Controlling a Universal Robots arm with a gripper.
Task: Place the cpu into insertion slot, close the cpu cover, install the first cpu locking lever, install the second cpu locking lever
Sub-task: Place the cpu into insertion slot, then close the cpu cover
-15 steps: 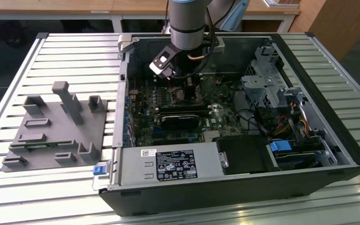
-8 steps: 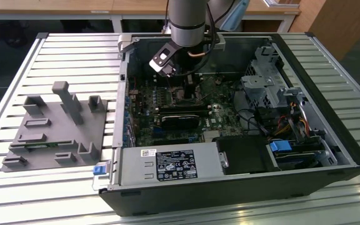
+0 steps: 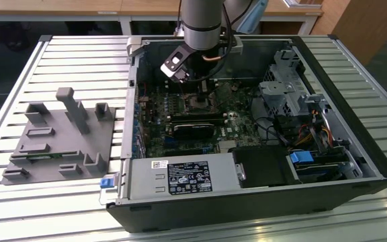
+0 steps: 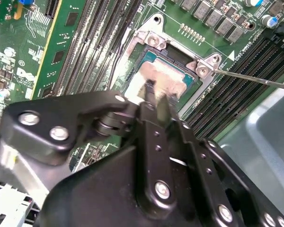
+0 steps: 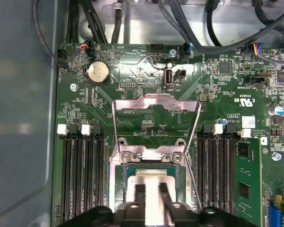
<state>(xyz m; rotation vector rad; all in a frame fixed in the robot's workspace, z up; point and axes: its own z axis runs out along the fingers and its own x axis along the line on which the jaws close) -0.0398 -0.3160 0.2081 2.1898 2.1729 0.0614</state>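
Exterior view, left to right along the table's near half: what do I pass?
Grey holder block → blue latch → labelled silver box → blue drive tab.

Slatted table (image 3: 79, 50): open PC case (image 3: 247, 209), grey fixture (image 3: 59, 138).

In the first wrist view the gripper (image 5: 152, 194) covers the near part of the cpu (image 5: 151, 177), and the picture's edge cuts off both the cpu and the insertion slot (image 5: 119, 179). In the second wrist view the gripper's (image 4: 155, 97) black body hides much of the cpu (image 4: 163, 78), and 1 thin locking lever (image 4: 255, 79) runs off the picture's edge. In the exterior view the arm (image 3: 200, 20), itself cut off above, stands before the middle of the motherboard (image 3: 180, 108). What lies beneath it is the cpu socket.
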